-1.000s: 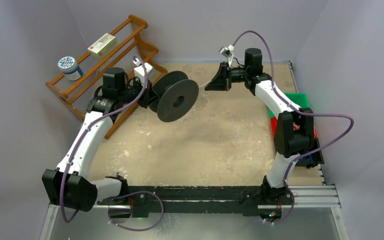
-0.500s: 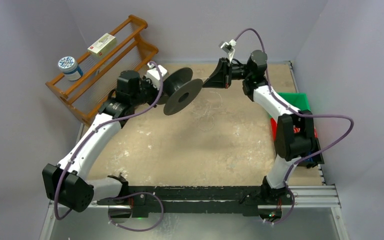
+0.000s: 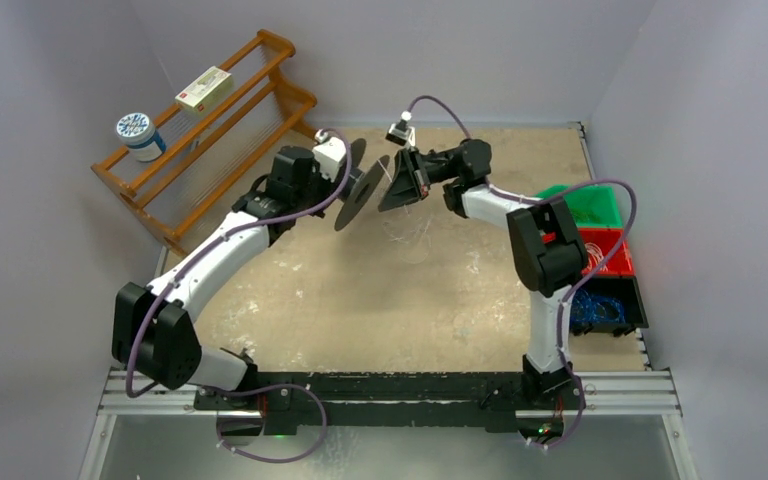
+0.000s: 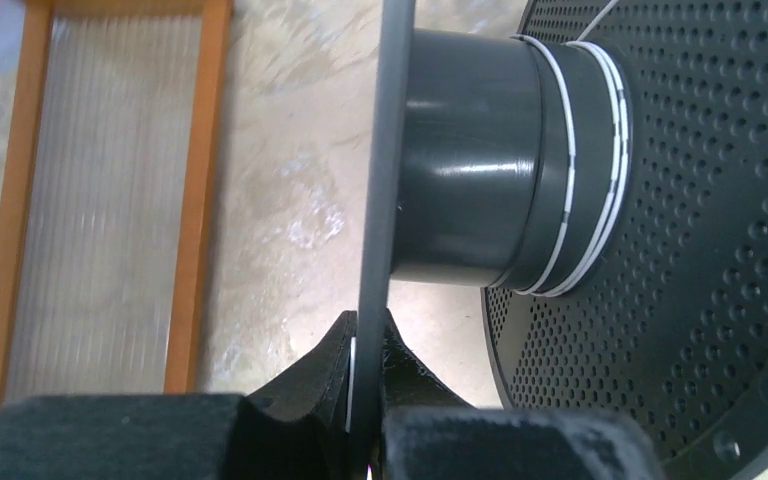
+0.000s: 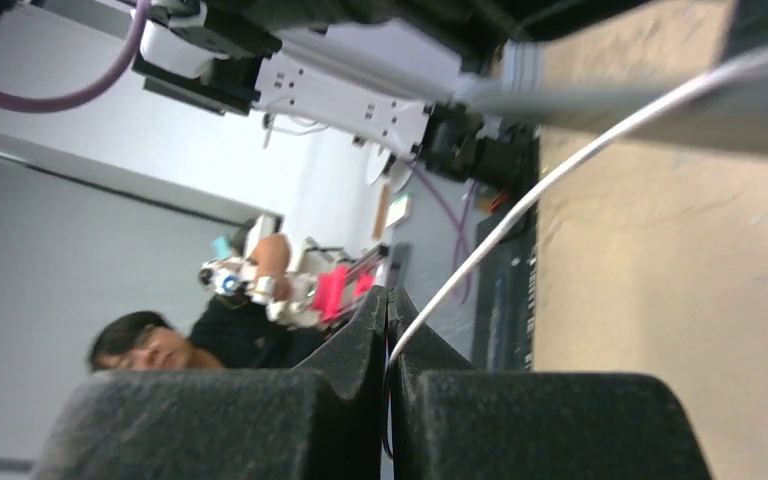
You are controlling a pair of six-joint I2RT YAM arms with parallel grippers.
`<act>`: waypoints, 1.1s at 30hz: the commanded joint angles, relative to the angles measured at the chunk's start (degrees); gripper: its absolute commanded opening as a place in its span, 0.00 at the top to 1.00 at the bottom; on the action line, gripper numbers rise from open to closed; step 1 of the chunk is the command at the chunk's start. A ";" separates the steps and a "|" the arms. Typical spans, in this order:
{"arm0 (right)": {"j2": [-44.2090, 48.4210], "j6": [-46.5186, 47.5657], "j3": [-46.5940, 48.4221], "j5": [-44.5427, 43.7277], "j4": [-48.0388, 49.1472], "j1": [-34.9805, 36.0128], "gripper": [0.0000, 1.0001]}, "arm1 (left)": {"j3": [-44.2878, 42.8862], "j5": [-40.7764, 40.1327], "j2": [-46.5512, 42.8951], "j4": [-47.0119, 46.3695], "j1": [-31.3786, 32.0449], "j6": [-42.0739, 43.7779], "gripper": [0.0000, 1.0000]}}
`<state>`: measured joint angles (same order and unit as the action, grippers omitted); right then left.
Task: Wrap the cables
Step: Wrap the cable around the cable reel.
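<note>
Thin, pale white cable [image 5: 530, 195], thread-fine, black-dashed where wound. Pinched between the closed fingers of the right gripper [image 5: 388, 310], then slanting straight up and left toward the spool [image 4: 470, 150]. A few turns around its hub, beside the perforated flange. Faint loose loops on the table [image 3: 360, 290]. Left gripper [image 4: 368, 370] clamped on the spool's thin flange edge.

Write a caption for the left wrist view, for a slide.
Left gripper clamps the near flange of a black spool, with a few turns of white cable on its hub.

wooden rack [image 3: 276, 44], round tin [image 3: 138, 135], red bin [image 3: 617, 263]
</note>
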<state>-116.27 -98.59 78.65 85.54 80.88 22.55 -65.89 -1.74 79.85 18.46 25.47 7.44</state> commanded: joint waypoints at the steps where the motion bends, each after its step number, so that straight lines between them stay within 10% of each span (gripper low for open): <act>1: 1.77 -10.68 -0.03 5.25 42.74 3.54 1.00 | -5.08 -9.43 1.70 -1.66 -1.65 -8.50 1.00; 8: 1.63 -10.61 -0.86 3.80 39.81 4.97 1.00 | -5.74 -8.81 1.45 -1.94 -1.66 -13.61 1.00; 13: 5.73 9.94 -5.62 0.08 13.74 4.99 1.00 | -5.86 -0.66 1.67 -2.71 -1.66 -16.21 1.00; 17: 10.59 36.32 -5.40 -3.76 -20.20 5.05 1.00 | -6.22 1.45 1.63 -3.07 -1.82 -17.20 1.00; 21: 11.19 93.98 12.56 -22.20 -86.92 6.71 1.00 | -6.61 5.11 1.80 -3.85 -4.45 -20.19 1.00; 33: 11.64 109.16 9.59 -39.37 -91.89 17.95 1.00 | -7.77 6.88 3.82 -4.31 -8.50 -29.24 1.00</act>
<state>-105.16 -1.50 86.85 54.70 -2.13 36.01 -70.61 4.29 83.79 19.86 17.52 -17.12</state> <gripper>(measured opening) 0.004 0.025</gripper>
